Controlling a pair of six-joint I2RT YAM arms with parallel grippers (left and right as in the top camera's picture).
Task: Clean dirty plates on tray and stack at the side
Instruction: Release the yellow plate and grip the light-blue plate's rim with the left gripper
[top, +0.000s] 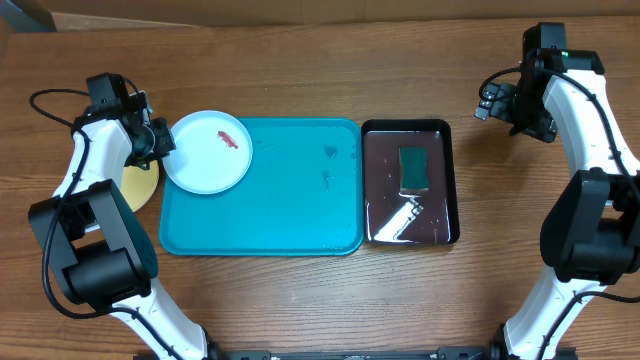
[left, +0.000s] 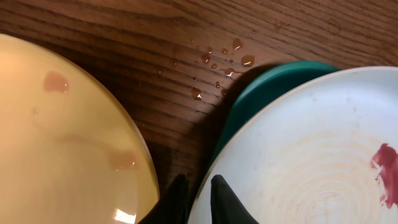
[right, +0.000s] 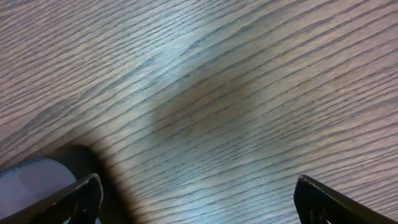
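Observation:
The white plate (top: 205, 158) with a red smear lies partly over the far left corner of the turquoise tray (top: 270, 215). My left gripper (top: 166, 146) is slightly open around its left rim. The left wrist view shows the rim of the white plate (left: 311, 162) between the fingers (left: 198, 180), with the tray corner (left: 267, 84) beneath. The pale yellow plate (top: 141, 186) sits on the table left of the tray, wet in the left wrist view (left: 56, 155). The light blue plate is out of view. My right gripper (top: 497, 101) is open over bare wood (right: 199, 183).
A dark glossy tray (top: 440, 225) right of the turquoise tray holds a green sponge (top: 413, 168) and water. Water drops (left: 217, 62) lie on the wood between the two plates. Small dark specks (top: 329, 153) sit on the turquoise tray.

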